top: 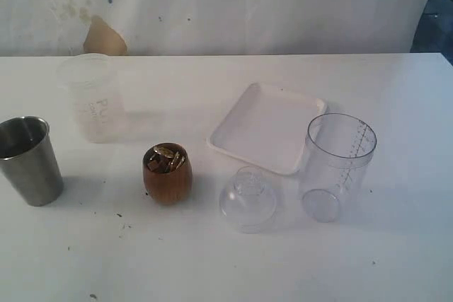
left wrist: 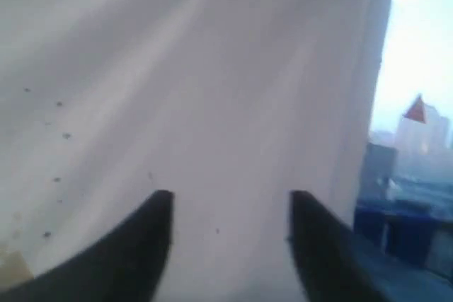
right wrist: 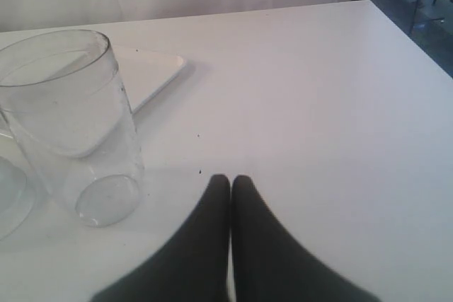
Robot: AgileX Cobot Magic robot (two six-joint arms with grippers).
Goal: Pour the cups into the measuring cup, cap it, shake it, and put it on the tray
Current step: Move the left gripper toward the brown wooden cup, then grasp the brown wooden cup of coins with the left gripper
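Observation:
On the white table the steel tumbler (top: 28,160) stands at the far left. The frosted plastic cup (top: 88,97) is behind it, and the brown wood-look cup (top: 167,172), with small pieces inside, is near the middle. The clear measuring cup (top: 338,164) (right wrist: 71,122) stands upright at the right, beside the white tray (top: 269,126) (right wrist: 152,76). Neither arm shows in the exterior view. My left gripper (left wrist: 230,206) is open facing the white wall, holding nothing. My right gripper (right wrist: 231,182) is shut and empty, well above the table beside the measuring cup.
A clear dome-shaped lid (top: 248,199) lies in front of the tray, just left of the measuring cup; its edge (right wrist: 10,199) shows in the right wrist view. A white wall backs the table. The table's right edge (right wrist: 417,40) shows at the upper right of the right wrist view.

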